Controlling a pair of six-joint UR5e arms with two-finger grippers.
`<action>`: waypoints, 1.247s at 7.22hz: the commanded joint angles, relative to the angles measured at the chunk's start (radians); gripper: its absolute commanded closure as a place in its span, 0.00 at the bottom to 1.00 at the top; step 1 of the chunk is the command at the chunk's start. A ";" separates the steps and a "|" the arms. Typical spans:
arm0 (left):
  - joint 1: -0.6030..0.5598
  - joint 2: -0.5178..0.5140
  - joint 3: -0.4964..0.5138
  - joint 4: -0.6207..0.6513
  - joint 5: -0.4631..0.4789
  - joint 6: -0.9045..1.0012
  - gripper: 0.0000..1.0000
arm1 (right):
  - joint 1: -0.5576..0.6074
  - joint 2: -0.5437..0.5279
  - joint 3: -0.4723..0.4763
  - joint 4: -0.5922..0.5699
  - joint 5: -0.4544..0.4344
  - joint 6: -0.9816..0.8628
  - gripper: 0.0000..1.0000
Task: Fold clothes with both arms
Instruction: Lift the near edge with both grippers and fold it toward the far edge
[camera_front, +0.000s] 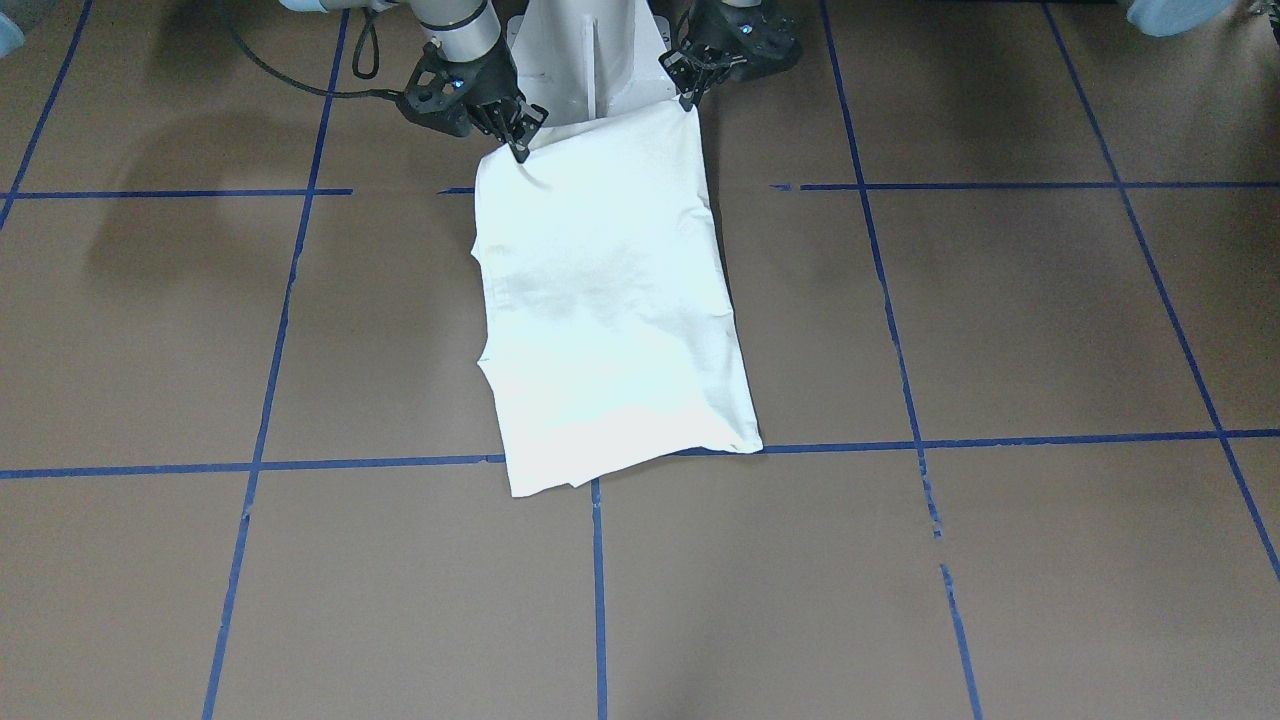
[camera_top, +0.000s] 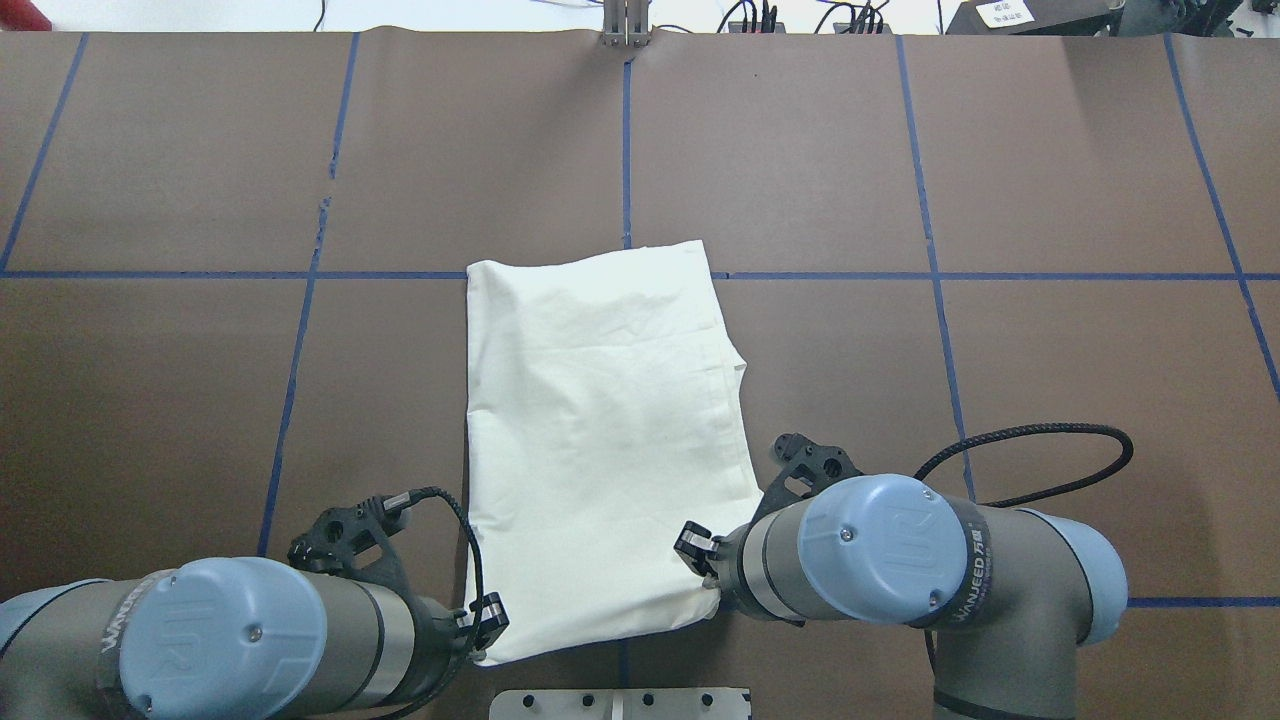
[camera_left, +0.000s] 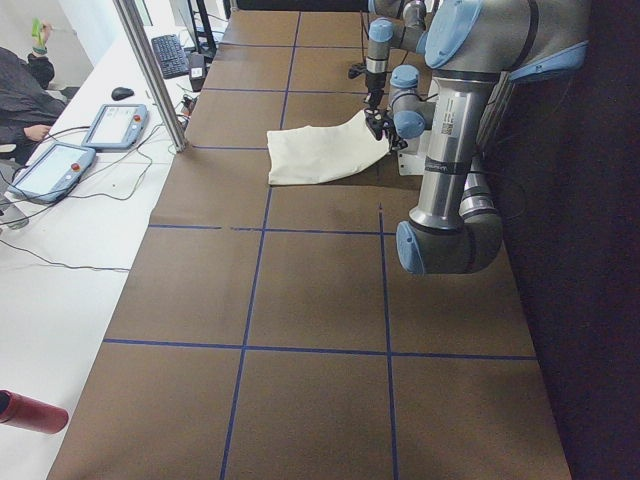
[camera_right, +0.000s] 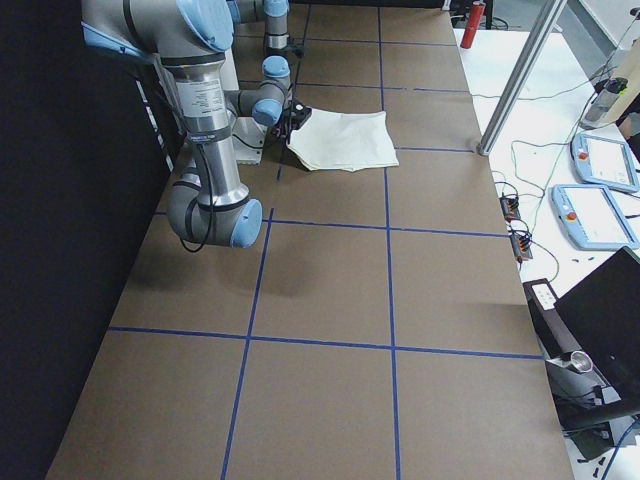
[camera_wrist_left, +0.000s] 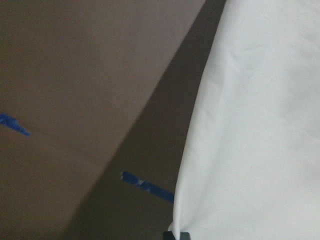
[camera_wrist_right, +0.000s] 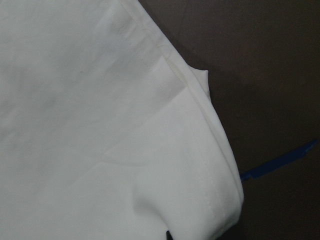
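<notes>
Cream-white plain cloth shirt lay midway along the robot-side edge of the brown desk. My left black gripper and right black gripper each pinched a corner. Next, I judged: lift both evenly, fold toward the far edge.

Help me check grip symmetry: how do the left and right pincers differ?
The left pincer grips the shirt at its left corner; the right pincer, its right corner. The left pincer sits closer to the base than the right. Both are shut on its near edge.
</notes>
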 joint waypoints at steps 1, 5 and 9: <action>0.012 -0.002 -0.007 0.002 -0.004 0.007 1.00 | -0.004 0.019 -0.023 0.026 0.023 -0.024 1.00; -0.265 -0.106 0.109 0.002 -0.071 0.172 1.00 | 0.235 0.120 -0.231 0.221 0.067 -0.059 1.00; -0.544 -0.298 0.462 -0.076 -0.125 0.324 1.00 | 0.441 0.444 -0.700 0.227 0.199 -0.127 1.00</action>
